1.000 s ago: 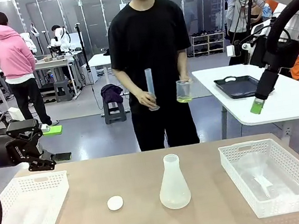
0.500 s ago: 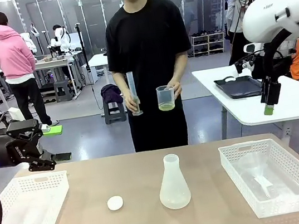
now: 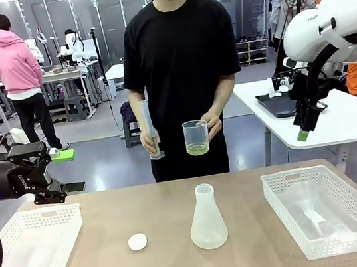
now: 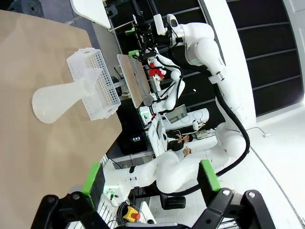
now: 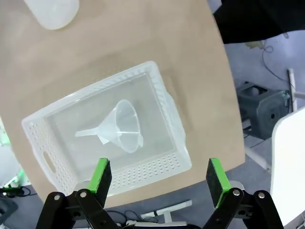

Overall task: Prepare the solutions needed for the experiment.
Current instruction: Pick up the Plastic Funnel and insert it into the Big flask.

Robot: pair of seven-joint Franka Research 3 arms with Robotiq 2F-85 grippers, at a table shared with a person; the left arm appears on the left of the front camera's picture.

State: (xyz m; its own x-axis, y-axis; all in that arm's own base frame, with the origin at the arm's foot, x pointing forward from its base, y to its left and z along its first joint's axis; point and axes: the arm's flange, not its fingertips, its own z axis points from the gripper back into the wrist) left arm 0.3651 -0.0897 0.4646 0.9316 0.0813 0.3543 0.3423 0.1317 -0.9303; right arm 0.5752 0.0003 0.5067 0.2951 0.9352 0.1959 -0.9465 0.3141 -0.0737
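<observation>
1. A person in a black T-shirt stands at the far side of the counter, facing the robot.
2. One hand holds a clear graduated cylinder upright. The other hand holds a clear beaker upright, near the cylinder but apart from it.
3. The solutions form a shallow pale yellow-green layer at the bottom of the beaker, which is held in the air beyond the far edge of the counter. Whether the cylinder holds any liquid cannot be told.
4. A translucent Erlenmeyer flask stands upright near the middle of the counter. A small white round disc lies flat on the counter to its left, apart from it.
5. A white perforated left basket sits at the left end of the counter and a right basket of the same kind at the right end. The right basket holds a clear funnel lying on its side.
6. The left gripper hangs above the far corner of the left basket and points sideways across the counter. Its jaws are released and spread wide, with nothing between them.
7. The right gripper is raised high over the right basket and looks down on the funnel. Its jaws are also released, spread wide and grasping nothing.
</observation>
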